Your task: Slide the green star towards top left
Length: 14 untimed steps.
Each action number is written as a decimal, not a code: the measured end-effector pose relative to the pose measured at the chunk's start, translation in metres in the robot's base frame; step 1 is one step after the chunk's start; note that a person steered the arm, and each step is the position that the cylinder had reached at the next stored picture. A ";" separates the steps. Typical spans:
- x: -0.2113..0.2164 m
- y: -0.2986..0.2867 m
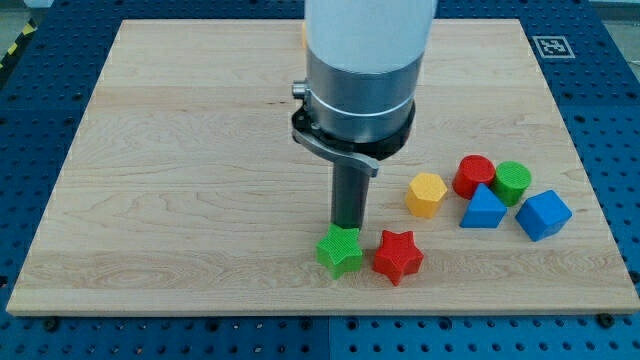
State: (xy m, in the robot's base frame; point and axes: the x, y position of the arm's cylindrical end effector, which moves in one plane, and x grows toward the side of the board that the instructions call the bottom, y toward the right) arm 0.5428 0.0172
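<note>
The ridged green plastic star block (340, 250) lies near the wooden board's (180, 180) bottom edge, a red star block (397, 256) just beside at three o'clock. My tip (347, 227), a bare rod with nothing to open or close, meets its twelve o'clock edge.

A wooden board (180, 200) on a blue perforated table (30, 120) carries the blocks, with my tip (347, 228) touching the upper edge of the green star (340, 251) near the view's bottom centre. A red star (398, 256) lies just beside the green star on the view's right. Further right cluster a yellow hexagonal block (427, 193), a red cylinder (474, 175), a green cylinder (513, 182), a blue triangular block (484, 209) and a blue cube (543, 214).
</note>
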 end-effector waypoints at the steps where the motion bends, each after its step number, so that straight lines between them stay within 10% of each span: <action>1: 0.000 -0.019; 7: 0.075 -0.057; 14: 0.025 -0.015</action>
State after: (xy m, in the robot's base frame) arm 0.5681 0.0018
